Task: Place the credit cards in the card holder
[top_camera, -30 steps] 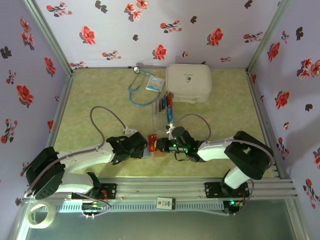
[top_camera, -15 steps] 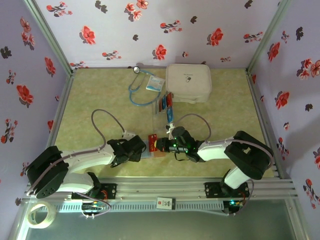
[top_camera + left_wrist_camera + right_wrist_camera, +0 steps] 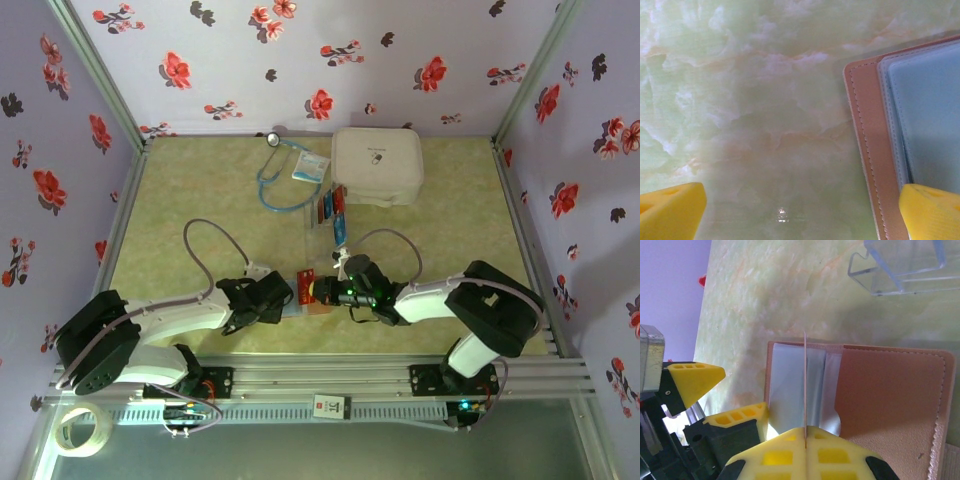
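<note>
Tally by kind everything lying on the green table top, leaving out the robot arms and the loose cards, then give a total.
Stethoscope: 1
White case: 1
White-and-blue packet: 1
Clear tray: 1
Card holder: 1
Total: 5

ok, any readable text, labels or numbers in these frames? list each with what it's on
Nothing legible.
white case: small dark mark on lid, too small to read.
white-and-blue packet: print blurred.
white box on the front rail: red mark, too small.
card holder: no text shows.
credit card in right gripper: edge-on, face hidden.
</note>
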`<state>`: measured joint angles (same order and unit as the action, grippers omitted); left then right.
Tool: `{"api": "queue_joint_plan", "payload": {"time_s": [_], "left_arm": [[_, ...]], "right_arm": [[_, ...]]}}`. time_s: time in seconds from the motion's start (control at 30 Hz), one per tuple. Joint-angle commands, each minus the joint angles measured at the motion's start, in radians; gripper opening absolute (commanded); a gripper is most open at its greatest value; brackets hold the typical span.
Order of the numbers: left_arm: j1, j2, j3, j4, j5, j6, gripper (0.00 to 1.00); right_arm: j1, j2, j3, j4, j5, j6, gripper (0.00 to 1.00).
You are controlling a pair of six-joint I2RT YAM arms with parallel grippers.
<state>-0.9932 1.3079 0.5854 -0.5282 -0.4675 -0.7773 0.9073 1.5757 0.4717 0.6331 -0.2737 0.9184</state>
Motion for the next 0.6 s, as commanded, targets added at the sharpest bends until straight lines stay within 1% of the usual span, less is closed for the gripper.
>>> {"api": "queue_joint_plan", "payload": {"time_s": [0.0, 0.3, 0.57], "left_arm": [[-0.001, 0.011, -0.014, -0.015, -0.005, -0.026, 1.0], [-0.001, 0.014, -0.013, -0.013, -0.006, -0.024, 1.0], [-0.002, 0.01, -0.014, -0.015, -0.005, -0.024, 1.0]], "right_arm": [[-0.008, 0.024, -0.011, 0.05, 0.01, 0.013, 0.0], [-0.007, 0.055, -0.01, 0.095, -0.006, 0.031, 0.0], [-0.007, 0.051, -0.014, 0.104, -0.019, 0.034, 0.0]]}}
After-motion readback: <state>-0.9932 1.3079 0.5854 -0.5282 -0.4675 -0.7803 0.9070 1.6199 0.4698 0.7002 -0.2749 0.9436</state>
